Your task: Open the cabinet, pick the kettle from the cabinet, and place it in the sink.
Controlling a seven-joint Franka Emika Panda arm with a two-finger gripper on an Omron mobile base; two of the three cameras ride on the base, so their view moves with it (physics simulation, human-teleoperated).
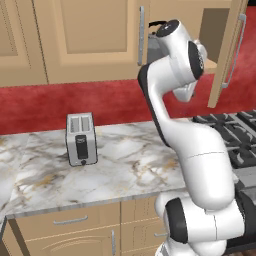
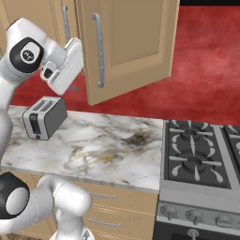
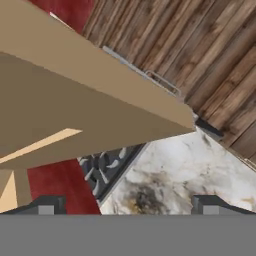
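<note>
Up at the wall cabinet [image 1: 90,40] we're hanging with the right door [image 2: 129,47] swung wide open, so step one looks done to us. Our gripper [image 3: 127,205] is sitting with its fingertips [image 3: 47,205] spread well apart and nothing between them. In the hand view we're looking past the underside of the open door at the marble bench [image 3: 185,175] and a bit of the stove [image 3: 107,167].

The kettle [image 1: 154,37] is peeking out on the cabinet shelf in the left base view: we're just seeing its grey body and black arched handle behind the arm's wrist, the rest is hidden. So from the gripper it's lying back inside the cabinet, toward the left of the opening, while the hand is pointing out toward the door side. We're guessing the wrist needs to swing round and reach in over that handle.

Toaster [image 1: 80,139] is chilling on the bench below, well apart from everything.
</note>
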